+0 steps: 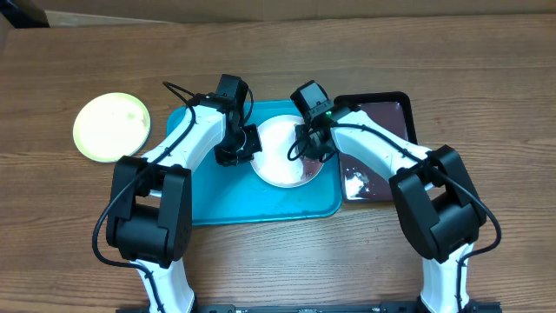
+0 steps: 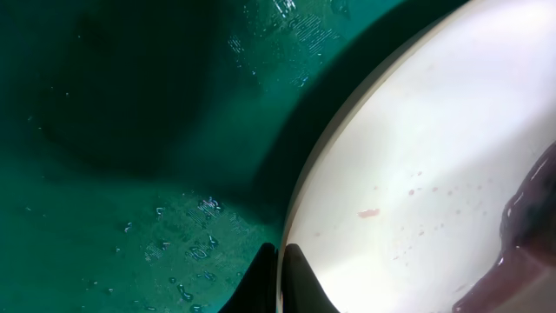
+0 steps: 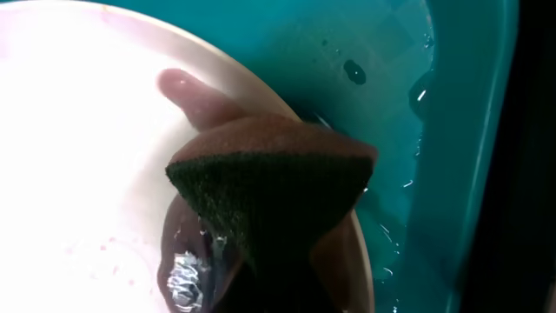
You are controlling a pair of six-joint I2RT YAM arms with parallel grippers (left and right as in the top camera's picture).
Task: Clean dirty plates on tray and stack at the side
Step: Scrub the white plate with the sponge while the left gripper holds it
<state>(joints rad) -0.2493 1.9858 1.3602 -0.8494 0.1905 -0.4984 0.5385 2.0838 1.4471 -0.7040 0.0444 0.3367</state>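
Note:
A white plate lies on the turquoise tray. My left gripper is shut on the plate's left rim, one finger on each side of it. My right gripper is shut on a dark sponge pressed on the plate's right part. Brownish liquid smears lie around the sponge. A yellow-green plate sits on the table left of the tray. The pale mint-blue plate is out of view.
A black tray with dark liquid stands right of the turquoise tray. Water droplets lie on the turquoise tray's floor. The tray's raised rim runs close to the sponge.

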